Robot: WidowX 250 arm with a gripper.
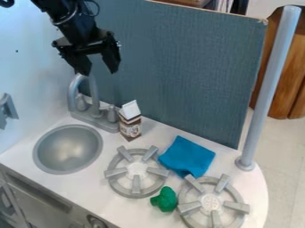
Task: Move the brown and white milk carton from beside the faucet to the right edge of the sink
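Note:
My gripper (99,72) hangs open at the upper left, above the faucet, with nothing between its fingers. Below and to the right of it, a small brown and white carton (129,121) stands upright beside the faucet. A blue cloth (186,156) lies crumpled between the two burners, touching the edge of the left one. The small green object (165,199) rests on the counter between the burners, nearer the front edge.
A round grey sink (68,149) is set into the white counter at the left, with a grey faucet (95,107) behind it. Two grey burners, left (117,172) and right (239,206), stand toward the front. A grey-blue panel (179,67) and a pole (269,89) rise behind.

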